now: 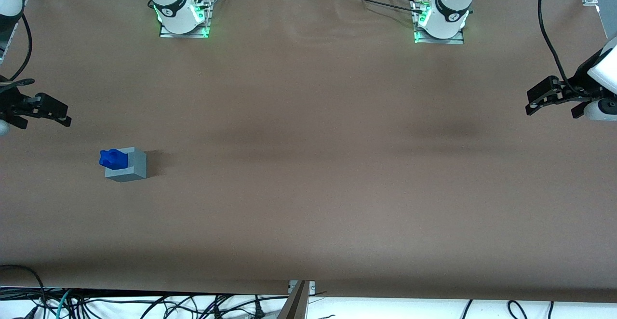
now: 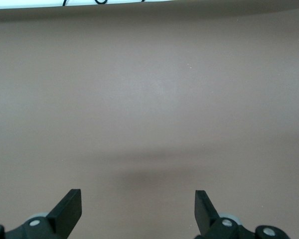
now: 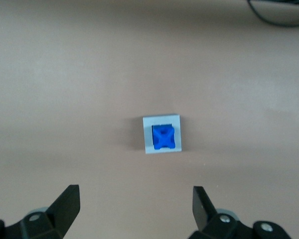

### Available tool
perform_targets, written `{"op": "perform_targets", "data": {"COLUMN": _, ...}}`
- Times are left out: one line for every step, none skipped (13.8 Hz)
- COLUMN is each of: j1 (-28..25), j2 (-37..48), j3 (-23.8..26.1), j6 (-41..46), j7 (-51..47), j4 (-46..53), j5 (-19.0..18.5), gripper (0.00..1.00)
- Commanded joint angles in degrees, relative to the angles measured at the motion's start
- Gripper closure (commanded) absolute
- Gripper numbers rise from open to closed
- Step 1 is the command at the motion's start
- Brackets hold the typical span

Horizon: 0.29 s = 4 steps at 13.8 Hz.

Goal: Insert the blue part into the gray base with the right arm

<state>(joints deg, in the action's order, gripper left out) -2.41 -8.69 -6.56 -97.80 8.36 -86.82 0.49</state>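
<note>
Counter (image 1: 308,189) — brown matte surface, a few faint wrinkles and darker bands across it. Gray base (image 1: 128,166) sits directly on it, toward the working arm's end, square on the surface. Blue part (image 1: 113,159) stands in the recess in the base's top face, knobbed end up. Both arm mounts are bolted at the counter's edge farthest from the front camera. Claw (image 1: 58,114) hangs above the counter — fingers spread, holding nothing, well apart from the base.
</note>
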Motion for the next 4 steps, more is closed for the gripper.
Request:
{"op": "perform_targets", "data": {"j1": 1.10, "j2": 0.42, "j3": 1.11, "j6": 1.30, "j7": -0.45, "j4": 0.33, "j5": 1.36, "gripper": 0.00}}
{"op": "perform_targets", "data": {"j1": 1.09, "j2": 0.42, "j3": 1.11, "j6": 1.30, "j7": -0.45, "j4": 0.33, "j5": 1.10, "gripper": 0.00}}
{"op": "perform_targets", "data": {"j1": 1.18, "j2": 0.42, "j3": 1.11, "j6": 1.30, "j7": -0.45, "j4": 0.42, "j5": 1.35, "gripper": 0.00}}
{"op": "perform_targets", "data": {"j1": 1.36, "j2": 0.34, "j3": 1.03, "j6": 1.30, "j7": -0.45, "j4": 0.34, "j5": 1.36, "gripper": 0.00}}
